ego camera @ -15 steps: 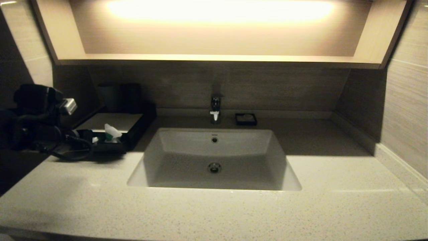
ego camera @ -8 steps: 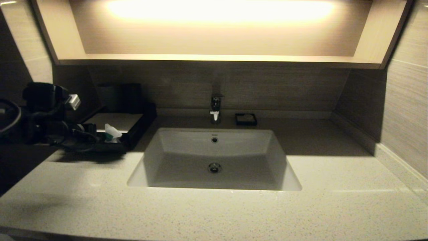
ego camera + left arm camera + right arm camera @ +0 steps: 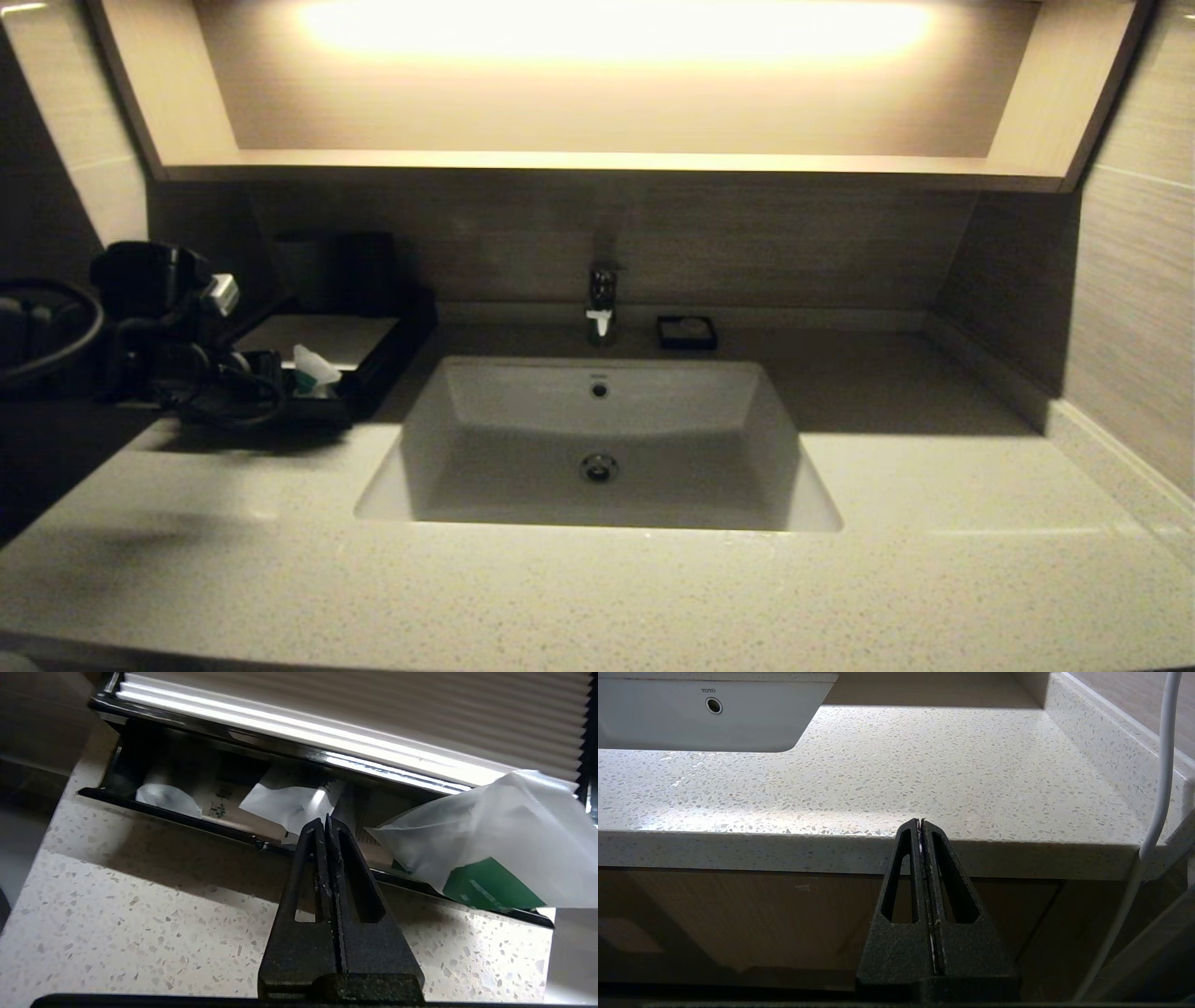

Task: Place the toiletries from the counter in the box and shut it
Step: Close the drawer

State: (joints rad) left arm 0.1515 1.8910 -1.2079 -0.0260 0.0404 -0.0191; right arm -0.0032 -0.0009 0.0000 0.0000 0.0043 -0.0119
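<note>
At the left of the head view, the left pincer (image 3: 325, 820) sat low over the counter (image 3: 597, 579), clenched with nothing between its fingers, its tip right at the front edge of the box's open drawer (image 3: 187, 816). The box (image 3: 345, 359) stood at the left of the frame, beside the white basin (image 3: 597, 439), with its pale flat top showing behind the arm.

In the left wrist view, the drawer stood pulled out partway. Inside it lay a small white pouch (image 3: 164, 799) toward the left of the frame and a clear packet (image 3: 292, 802) near the middle. A larger clear packet with a green label (image 3: 490, 844) stuck up over the drawer's front edge at the right of the frame, only partly inside.

The right pincer (image 3: 921, 821) hung clenched and empty just out in front of and higher than the counter's front edge, at the right of the basin, well apart from the box.

A tap (image 3: 602, 303) and a tiny black dish (image 3: 687, 332) stood behind the basin.
</note>
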